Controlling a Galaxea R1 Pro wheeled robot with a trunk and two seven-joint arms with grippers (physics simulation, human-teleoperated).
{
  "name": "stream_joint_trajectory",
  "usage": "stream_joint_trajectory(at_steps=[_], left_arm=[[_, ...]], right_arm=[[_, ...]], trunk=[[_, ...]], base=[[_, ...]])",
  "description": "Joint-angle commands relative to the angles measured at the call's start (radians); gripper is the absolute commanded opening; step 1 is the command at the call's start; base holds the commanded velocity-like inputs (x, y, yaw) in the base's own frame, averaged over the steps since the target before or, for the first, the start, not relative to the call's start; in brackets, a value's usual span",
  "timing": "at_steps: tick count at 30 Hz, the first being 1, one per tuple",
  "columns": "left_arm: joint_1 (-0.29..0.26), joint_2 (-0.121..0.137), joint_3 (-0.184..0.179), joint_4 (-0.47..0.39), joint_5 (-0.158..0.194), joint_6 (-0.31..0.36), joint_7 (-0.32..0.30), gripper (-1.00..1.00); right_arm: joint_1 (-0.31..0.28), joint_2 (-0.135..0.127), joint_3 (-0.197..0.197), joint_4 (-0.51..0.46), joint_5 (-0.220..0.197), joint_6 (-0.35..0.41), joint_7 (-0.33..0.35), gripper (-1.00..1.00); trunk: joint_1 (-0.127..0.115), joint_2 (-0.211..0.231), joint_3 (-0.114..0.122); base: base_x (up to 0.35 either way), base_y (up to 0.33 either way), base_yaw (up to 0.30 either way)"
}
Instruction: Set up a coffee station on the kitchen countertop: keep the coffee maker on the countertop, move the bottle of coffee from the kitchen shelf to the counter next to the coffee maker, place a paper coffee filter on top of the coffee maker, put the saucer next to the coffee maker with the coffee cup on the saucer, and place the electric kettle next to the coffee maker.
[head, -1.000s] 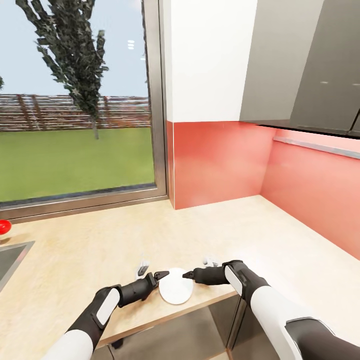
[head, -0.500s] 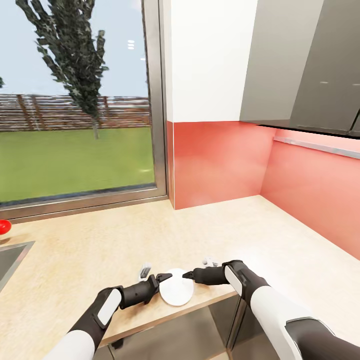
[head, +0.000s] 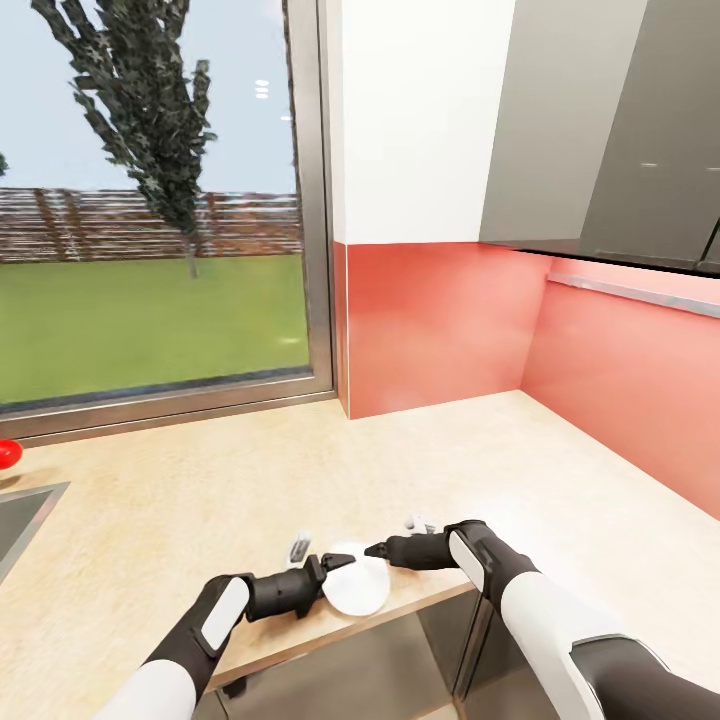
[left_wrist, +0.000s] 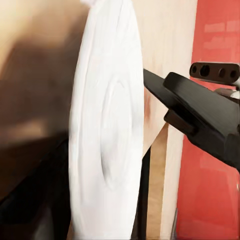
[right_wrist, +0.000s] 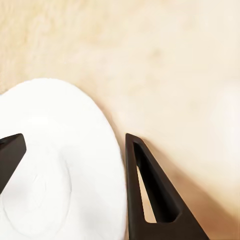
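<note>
At the near edge of the desk (head: 180, 500), I had both arms closed in on the saucer (head: 358, 585), a small flat round white plate with a shallow central well, lying at the desk's front lip. The left pincer (head: 335, 563) came at it from the left, one dark finger (left_wrist: 190, 107) over the plate's face and the other under it, jaws parted around the rim; whether they were clamping it I cannot tell. The right pincer (head: 378, 549) pointed at the far right rim, released, its fingers (right_wrist: 150, 190) spread with the rim between them. In my judgement the left arm was the nearer and better placed to carry the saucer. Farther left sat a corner of the steel sink (head: 20, 520) and a small red object (head: 8, 453); beyond, a window (head: 150, 200) and red backsplash (head: 440, 320).
</note>
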Motion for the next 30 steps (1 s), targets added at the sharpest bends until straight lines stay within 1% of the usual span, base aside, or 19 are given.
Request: stream_joint_trajectory(at_steps=[1,8,9,24,30], left_arm=[[-0.001,-0.001,0.005,0.000,-0.011,0.010,-0.003,1.00],[-0.001,-0.001,0.005,0.001,-0.011,0.022,-0.003,1.00],[-0.001,-0.001,0.006,0.001,-0.011,0.022,-0.003,-1.00],[-0.003,0.000,0.007,0.000,-0.011,0.022,-0.003,-1.00],[-0.003,0.000,0.007,0.000,-0.009,0.023,-0.003,-1.00]], right_arm=[[0.000,0.000,0.015,0.025,0.005,0.005,-0.004,1.00],[0.000,-0.001,0.015,0.026,0.005,0.005,-0.004,1.00],[0.000,0.000,0.015,0.026,0.005,0.005,-0.004,1.00],[0.001,-0.001,0.015,0.025,0.005,0.005,-0.004,1.00],[0.001,-0.001,0.015,0.018,0.005,0.005,0.019,1.00]], trunk=[[0.001,-0.002,-0.003],[0.001,-0.002,-0.003],[0.001,-0.002,-0.003],[0.001,-0.002,-0.003],[0.001,-0.002,-0.003]], base=[[0.000,0.000,0.000],[0.000,0.000,0.000],[0.000,0.000,0.000],[0.000,0.000,0.000],[0.000,0.000,0.000]])
